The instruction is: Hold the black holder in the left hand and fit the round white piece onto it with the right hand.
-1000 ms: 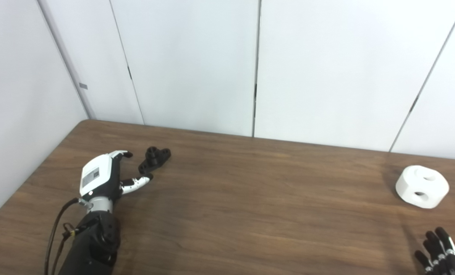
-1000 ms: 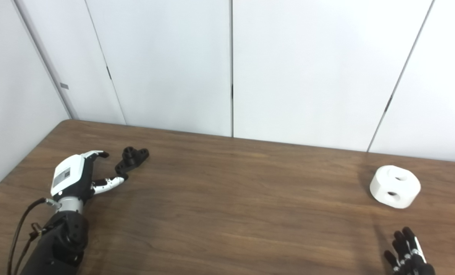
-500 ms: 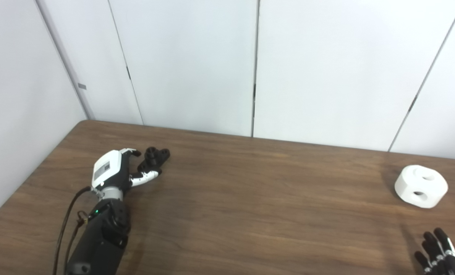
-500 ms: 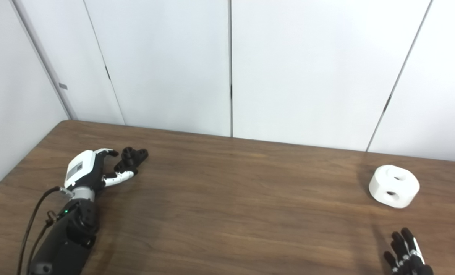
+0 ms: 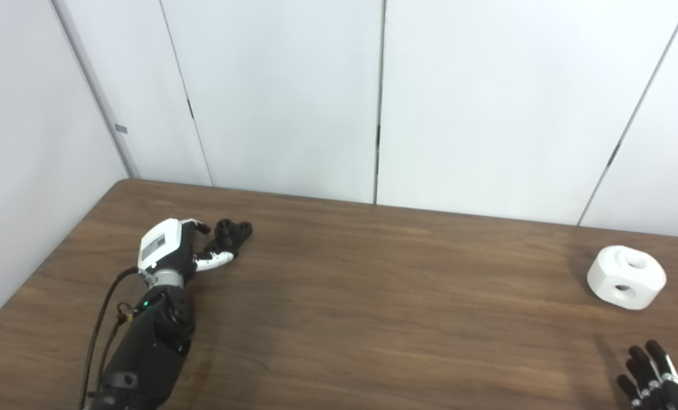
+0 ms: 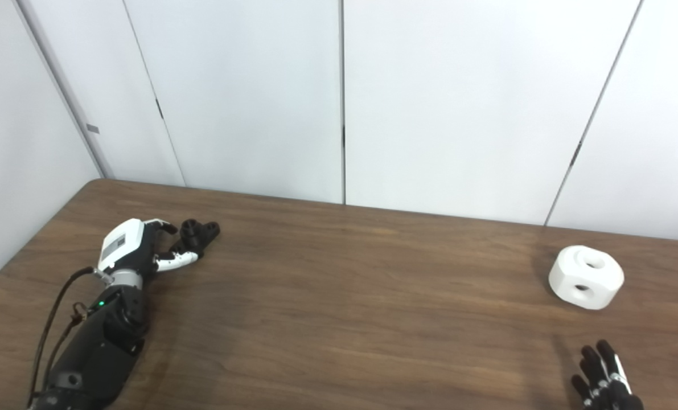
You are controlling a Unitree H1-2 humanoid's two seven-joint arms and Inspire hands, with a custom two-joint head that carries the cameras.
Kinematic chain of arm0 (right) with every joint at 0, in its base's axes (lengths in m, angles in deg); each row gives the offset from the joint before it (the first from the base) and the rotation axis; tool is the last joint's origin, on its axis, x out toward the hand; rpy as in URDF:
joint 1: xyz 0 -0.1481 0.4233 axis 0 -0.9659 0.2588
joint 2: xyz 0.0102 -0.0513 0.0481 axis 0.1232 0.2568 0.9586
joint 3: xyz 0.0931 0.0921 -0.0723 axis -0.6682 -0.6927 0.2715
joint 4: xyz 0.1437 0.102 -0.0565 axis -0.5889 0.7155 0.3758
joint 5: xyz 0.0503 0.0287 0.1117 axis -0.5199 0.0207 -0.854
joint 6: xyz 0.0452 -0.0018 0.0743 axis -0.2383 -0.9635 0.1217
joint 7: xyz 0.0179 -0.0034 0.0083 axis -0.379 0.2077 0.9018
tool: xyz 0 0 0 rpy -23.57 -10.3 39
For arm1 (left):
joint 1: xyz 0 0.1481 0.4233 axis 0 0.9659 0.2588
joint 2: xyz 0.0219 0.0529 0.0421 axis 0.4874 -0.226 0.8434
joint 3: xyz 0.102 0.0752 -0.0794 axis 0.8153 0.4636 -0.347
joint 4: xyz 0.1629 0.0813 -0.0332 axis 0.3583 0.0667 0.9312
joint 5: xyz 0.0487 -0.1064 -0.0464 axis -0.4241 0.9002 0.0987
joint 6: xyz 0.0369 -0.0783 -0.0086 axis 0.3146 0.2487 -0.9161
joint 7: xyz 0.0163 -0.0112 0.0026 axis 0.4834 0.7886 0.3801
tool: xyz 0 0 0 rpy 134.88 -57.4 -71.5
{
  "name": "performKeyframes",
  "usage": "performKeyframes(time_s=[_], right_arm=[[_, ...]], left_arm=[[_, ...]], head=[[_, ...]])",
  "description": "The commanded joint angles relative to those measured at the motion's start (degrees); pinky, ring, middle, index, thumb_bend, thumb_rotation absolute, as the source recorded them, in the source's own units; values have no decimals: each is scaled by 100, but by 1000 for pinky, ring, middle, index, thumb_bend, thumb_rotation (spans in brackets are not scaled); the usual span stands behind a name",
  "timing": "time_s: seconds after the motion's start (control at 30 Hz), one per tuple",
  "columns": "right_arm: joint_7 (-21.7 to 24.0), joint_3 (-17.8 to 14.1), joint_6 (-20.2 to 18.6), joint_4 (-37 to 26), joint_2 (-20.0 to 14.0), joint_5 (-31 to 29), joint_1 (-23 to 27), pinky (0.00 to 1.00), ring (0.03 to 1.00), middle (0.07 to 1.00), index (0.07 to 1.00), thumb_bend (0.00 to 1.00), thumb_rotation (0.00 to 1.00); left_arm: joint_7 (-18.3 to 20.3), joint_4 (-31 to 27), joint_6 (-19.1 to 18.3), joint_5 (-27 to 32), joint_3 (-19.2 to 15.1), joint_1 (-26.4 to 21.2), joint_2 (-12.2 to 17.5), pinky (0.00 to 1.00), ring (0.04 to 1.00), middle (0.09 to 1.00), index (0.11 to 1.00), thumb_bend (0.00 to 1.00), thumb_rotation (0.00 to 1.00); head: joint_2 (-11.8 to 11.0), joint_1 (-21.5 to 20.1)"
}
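The black holder [image 5: 229,236] lies flat on the bench [image 5: 373,296] near the far left corner. The left hand [image 5: 171,250] is at its near-left side, fingers spread around that end; contact cannot be confirmed, and the holder is judged not yet gripped. To complete the grasp well, close fingers and thumb on opposite sides of the holder body, leaving the raised boss exposed for mating, and confirm a firm hold before lifting. The round white piece [image 5: 626,277] rests near the right edge, well apart from the holder, one hole facing up and one in its side wall. The right hand [image 6: 603,378] waits at the near right corner, fingers apart, holding nothing. No containers are in view.
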Motion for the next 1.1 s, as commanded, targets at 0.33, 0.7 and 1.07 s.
performKeyframes(time_s=[0.33,0.7,1.07], right_arm=[[-19,26,-116,-96,25,2,-129,1000,997,969,1000,619,1000],[-14,27,-153,-141,7,11,-151,1000,1000,974,1000,625,1000],[-16,9,-173,-164,-13,38,-160,1000,991,966,1000,625,1000]], left_arm=[[-306,3,261,116,77,-271,177,963,947,879,619,817,273],[-471,25,351,66,208,-217,216,970,929,820,494,556,90],[-714,67,639,97,371,-156,284,878,876,744,483,521,47]], head=[[37,-4],[79,-5],[107,-2]])
